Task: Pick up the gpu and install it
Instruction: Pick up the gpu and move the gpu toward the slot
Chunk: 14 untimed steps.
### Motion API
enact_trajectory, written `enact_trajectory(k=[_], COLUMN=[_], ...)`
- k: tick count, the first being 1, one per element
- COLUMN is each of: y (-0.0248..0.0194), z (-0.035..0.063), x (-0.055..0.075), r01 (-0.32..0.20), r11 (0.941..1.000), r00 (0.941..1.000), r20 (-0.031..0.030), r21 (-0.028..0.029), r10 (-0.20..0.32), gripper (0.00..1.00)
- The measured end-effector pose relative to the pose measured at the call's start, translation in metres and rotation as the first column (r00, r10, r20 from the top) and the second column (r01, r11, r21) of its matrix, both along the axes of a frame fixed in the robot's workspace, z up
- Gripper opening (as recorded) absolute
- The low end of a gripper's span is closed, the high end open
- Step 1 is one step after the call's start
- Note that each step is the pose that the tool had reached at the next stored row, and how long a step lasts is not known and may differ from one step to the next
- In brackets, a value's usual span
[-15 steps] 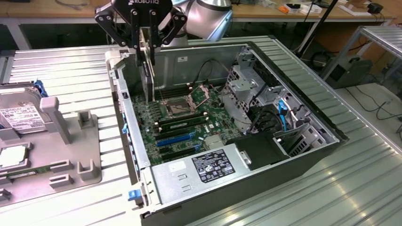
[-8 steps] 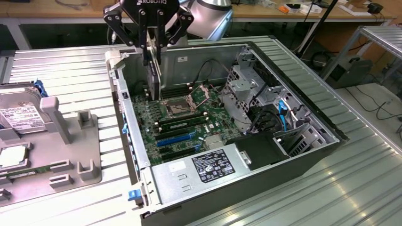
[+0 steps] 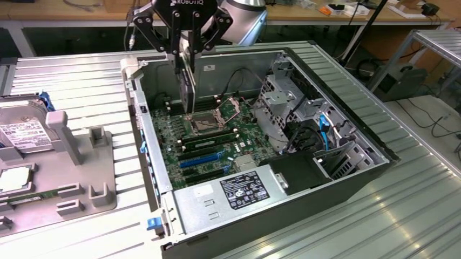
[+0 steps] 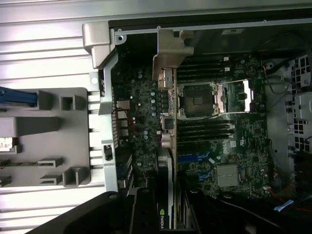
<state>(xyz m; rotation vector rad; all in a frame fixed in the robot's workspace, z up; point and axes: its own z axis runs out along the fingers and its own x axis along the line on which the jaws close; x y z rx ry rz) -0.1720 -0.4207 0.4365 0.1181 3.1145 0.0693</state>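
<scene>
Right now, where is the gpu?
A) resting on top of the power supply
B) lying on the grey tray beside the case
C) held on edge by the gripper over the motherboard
C: the gripper is shut on the gpu, which hangs on edge over the motherboard.

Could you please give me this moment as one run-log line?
tool: shut on gpu | gpu: held on edge over motherboard, in open case | install: not seated in a slot

Ribbed metal tabletop [image 3: 86, 81]. Wooden workbench [image 3: 65, 13] along the back. Metal-framed stand [image 3: 439, 38] at the exterior view's right. Pale floor [image 3: 439, 137] with loose cables [image 3: 421, 116].
</scene>
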Motion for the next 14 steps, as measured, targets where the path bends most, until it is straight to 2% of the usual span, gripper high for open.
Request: enact_trajectory(k=[8, 14], y=[0.0, 0.0], z=[0.0, 0.0], x=[0.018, 0.021], r01=[0.0, 0.0], r11=[1.0, 1.0], r00=[1.0, 1.0], r20=[0.0, 0.0], r21=[0.0, 0.0], r10=[0.0, 0.0], gripper=[0.27, 0.27])
